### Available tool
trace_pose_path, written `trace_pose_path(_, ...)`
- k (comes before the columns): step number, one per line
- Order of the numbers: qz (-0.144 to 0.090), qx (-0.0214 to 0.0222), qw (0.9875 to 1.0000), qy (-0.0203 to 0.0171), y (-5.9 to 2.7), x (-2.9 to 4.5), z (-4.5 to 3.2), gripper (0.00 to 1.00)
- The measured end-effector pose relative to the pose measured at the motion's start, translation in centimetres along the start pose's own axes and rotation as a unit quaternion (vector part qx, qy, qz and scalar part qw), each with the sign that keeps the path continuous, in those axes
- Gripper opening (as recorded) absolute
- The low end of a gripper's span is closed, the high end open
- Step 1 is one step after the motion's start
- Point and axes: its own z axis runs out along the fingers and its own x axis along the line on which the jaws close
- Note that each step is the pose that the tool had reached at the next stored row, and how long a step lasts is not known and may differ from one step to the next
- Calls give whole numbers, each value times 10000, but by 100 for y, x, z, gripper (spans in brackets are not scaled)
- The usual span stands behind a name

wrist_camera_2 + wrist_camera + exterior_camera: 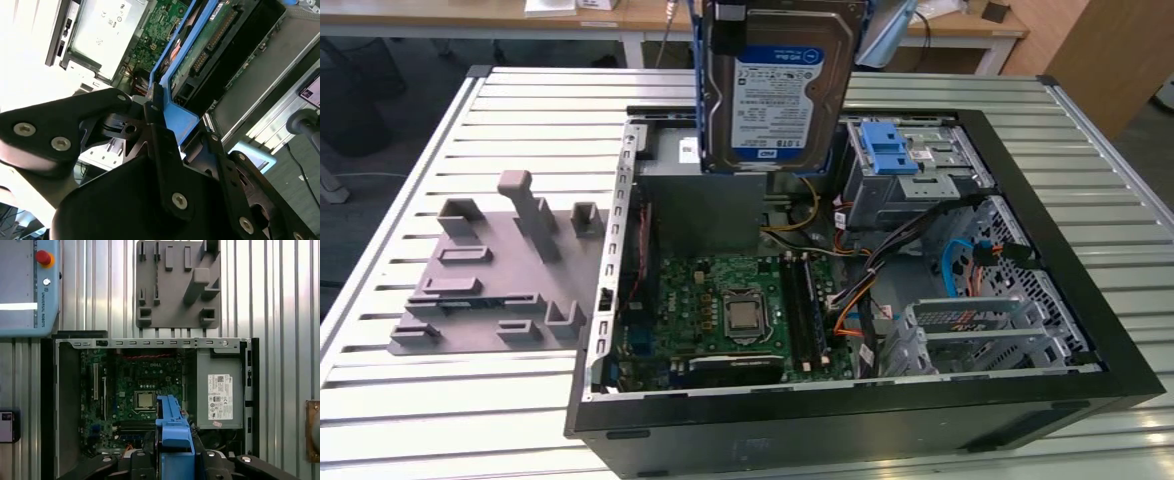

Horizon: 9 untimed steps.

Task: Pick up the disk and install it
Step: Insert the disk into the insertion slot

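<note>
On the slatted counter the open computer case lies on its side; the disk hangs upright above its far end, at twelve o'clock in the exterior view. The end effector is closed tight on the disk's blue side rail. The disk looks rigid, fairly heavy and shock-sensitive, so rails or metal edges, not the exposed circuit board, seem safest to grip.

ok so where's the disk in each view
exterior view: the disk upright, label showing, above the open case
first wrist view: the disk edge-on, blue rail over the case
second wrist view: the disk underside, blue rail clamped in the hand
shared landmark: the green motherboard
</note>
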Motion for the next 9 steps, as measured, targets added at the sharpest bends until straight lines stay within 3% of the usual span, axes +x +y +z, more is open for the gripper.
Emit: trace_pose_path(9, 0, 0, 10000, 0, -29, 60, 7, 37)
